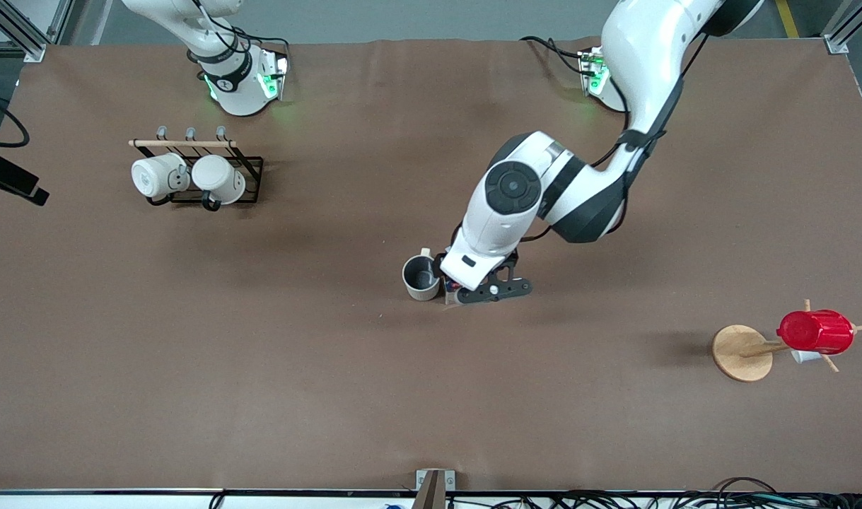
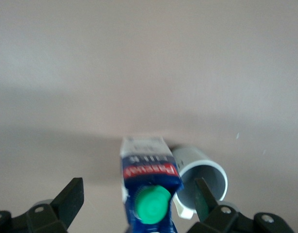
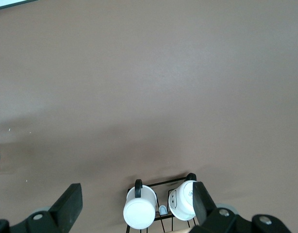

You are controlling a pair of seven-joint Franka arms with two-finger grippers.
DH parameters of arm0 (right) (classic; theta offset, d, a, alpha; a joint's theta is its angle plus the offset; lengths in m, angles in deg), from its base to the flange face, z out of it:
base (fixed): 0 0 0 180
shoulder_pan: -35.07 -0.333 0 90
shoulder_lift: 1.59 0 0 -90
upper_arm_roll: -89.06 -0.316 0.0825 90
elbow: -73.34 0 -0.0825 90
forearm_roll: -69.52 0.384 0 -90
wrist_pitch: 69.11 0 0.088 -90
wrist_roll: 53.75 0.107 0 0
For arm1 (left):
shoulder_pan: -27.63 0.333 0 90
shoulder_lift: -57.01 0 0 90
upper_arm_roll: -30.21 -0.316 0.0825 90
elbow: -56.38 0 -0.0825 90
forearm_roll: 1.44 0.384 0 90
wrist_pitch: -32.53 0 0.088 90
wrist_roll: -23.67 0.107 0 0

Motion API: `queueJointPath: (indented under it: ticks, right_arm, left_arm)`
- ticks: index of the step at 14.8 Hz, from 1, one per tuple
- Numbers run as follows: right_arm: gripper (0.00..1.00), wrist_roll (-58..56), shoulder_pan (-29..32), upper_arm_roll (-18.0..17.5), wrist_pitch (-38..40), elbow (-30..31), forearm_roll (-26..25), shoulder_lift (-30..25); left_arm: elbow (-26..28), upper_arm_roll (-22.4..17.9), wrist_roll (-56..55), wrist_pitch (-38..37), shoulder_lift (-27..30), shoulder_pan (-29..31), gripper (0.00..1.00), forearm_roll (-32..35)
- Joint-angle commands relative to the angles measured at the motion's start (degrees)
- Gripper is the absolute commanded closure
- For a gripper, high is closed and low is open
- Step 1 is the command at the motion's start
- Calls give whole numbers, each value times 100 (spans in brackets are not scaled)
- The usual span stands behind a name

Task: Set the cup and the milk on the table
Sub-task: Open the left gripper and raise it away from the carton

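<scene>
The milk (image 2: 148, 194) stands upright on the table (image 1: 261, 367), near the table's middle, with the cup (image 1: 421, 278) just beside it on the side toward the right arm's end, also upright, its mouth up. The left gripper (image 1: 488, 288) is low over the milk, its fingers (image 2: 71, 198) spread wide on either side of the carton and clear of it. The right gripper (image 3: 137, 206) waits high above the black rack (image 1: 222, 180) with two white mugs (image 1: 158, 176), toward the right arm's end from the cup, fingers apart and empty. A red cup (image 1: 816, 331) hangs on a wooden stand (image 1: 742, 352) toward the left arm's end.
</scene>
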Motion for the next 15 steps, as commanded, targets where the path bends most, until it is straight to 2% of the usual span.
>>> queueJointPath:
  ticks: [1,3,5,7,10,13,15]
  right_arm:
    - [0,-58,8,-4,38,50,102,-105]
    - [0,-58,17,-4,38,50,111,-105]
    - [0,-58,17,-4,38,50,111,-105]
    - [0,-58,17,-4,47,50,111,-105]
    - [0,-58,-1,-4,55,50,111,-105]
    - [0,-58,-10,-4,82,50,111,-105]
    - [0,-58,-27,5,82,50,102,-105]
  left_arm:
    - [184,-470,-57,-227,824,130,0,320]
    - [150,-498,205,-559,1142,576,0,575]
    - [176,-462,653,-841,1581,1086,0,532]
    - [176,-427,1433,-1542,2003,1587,0,454]
    - [298,-488,2454,-2222,2626,2142,0,-291]
    - [1543,-541,3045,-2275,3724,2275,0,-443]
    - [1977,-742,3597,-2450,4165,2275,0,-548]
